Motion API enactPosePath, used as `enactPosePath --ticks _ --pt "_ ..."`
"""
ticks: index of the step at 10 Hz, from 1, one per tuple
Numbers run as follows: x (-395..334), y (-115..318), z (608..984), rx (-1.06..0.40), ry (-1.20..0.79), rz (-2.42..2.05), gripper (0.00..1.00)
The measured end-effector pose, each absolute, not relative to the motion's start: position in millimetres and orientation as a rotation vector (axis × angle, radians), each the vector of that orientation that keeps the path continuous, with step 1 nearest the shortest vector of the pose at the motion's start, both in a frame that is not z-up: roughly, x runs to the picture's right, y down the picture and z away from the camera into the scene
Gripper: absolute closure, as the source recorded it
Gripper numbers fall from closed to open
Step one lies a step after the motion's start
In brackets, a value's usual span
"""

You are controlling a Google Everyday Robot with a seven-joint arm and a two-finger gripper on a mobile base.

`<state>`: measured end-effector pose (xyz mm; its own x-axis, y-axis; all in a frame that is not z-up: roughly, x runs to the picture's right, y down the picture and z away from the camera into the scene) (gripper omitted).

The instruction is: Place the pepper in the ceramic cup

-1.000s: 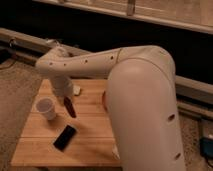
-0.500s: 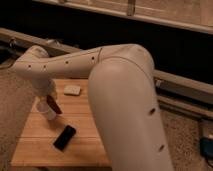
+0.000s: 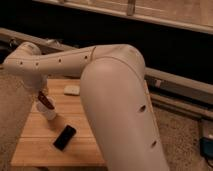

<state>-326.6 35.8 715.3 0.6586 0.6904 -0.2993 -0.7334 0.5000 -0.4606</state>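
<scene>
Near left edge of wooden table (image 3: 30,150), gripper (image 3: 43,96) clamped on upper end of pepper (image 3: 47,103). Slim, glossy, dark red-brown pepper, tilted, lower tip right at rim of small white ceramic cup (image 3: 49,115). Black phone (image 3: 65,137) nearer front edge.

gripper (image 3: 43,96) holds pepper (image 3: 47,103) | directly above ceramic cup (image 3: 49,115) | black phone (image 3: 65,137) nearby on table (image 3: 30,150)

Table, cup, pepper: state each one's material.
The table: pale wood, plank seams showing. The cup: plain white, probably ceramic. The pepper: dark red skin, real or plastic unclear; the gripper holds it just above the cup.
</scene>
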Motion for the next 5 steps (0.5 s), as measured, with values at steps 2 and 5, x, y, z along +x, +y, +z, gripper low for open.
enactPosePath --ticks 2,5 --pt "-340.3 30.4 720.9 -0.594 0.065 0.845 1.00" --pt "-353.4 23.6 731.4 -0.596 0.034 0.837 1.00"
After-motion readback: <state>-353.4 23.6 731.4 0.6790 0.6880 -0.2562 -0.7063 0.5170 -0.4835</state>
